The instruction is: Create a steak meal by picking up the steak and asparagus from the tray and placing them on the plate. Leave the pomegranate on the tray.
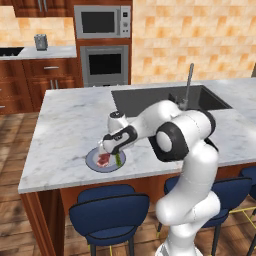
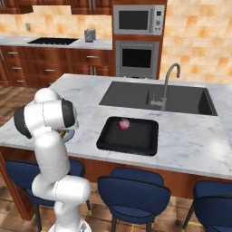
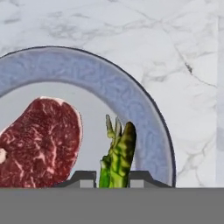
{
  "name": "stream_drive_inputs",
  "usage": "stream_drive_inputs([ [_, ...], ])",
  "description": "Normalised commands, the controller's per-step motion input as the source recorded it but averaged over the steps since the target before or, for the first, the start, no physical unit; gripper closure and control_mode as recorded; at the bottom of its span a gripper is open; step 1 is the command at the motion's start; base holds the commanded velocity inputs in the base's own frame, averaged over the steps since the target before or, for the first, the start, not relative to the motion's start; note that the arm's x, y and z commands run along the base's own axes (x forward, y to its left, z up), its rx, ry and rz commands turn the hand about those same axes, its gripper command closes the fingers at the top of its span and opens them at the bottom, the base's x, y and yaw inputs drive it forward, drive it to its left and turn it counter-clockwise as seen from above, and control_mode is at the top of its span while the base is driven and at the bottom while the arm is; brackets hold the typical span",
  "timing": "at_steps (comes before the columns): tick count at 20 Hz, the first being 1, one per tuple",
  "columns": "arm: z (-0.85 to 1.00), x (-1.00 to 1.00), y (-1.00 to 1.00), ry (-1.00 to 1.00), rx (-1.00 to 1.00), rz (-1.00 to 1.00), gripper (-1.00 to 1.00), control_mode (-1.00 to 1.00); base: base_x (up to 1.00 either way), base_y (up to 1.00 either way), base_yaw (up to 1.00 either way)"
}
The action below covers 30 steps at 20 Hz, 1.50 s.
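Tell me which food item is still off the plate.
The pomegranate, alone on the black tray. The steak and asparagus are at the plate.

Both base views look forward and down from behind the arm, left and right, sharing the marble table (image 1: 70, 125). Hand view sits close above the plate (image 3: 131, 96), facing down.

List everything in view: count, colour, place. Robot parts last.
steak: 1, red-pink marbled, on the plate
asparagus: 1, green, over the plate beside the steak, between the gripper tips
plate: 1, grey-blue, darker rim, on the island counter
pomegranate: 1, purplish-red, on the tray
tray: 1, black, counter in front of the sink
sink: 1, dark, with a grey faucet
stools: several, blue, under the counter
gripper: 1, dark tips, shut on the asparagus
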Motion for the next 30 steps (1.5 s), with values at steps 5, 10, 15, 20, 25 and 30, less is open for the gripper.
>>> stream_drive_inputs([
  [5, -0.18, 0.36, 0.16, 0.05, 0.00, -0.10, 1.00, -1.00, 0.00, 0.00, 0.00],
  [10, -0.12, 0.31, 0.14, 0.02, 0.00, -0.10, 1.00, -1.00, 0.00, 0.00, 0.00],
  [15, 0.01, 0.10, 0.02, 0.00, 0.00, -0.11, -1.00, -1.00, 0.00, 0.00, 0.00],
  [20, 0.19, -0.02, -0.04, 0.00, 0.00, -0.08, -1.00, -1.00, 0.00, 0.00, 0.00],
  [25, 0.29, -0.32, -0.31, -0.04, 0.00, -0.04, -1.00, -1.00, 0.00, 0.00, 0.00],
  [30, 0.38, -0.60, -0.63, -0.21, 0.04, -0.06, -1.00, -1.00, 0.00, 0.00, 0.00],
])
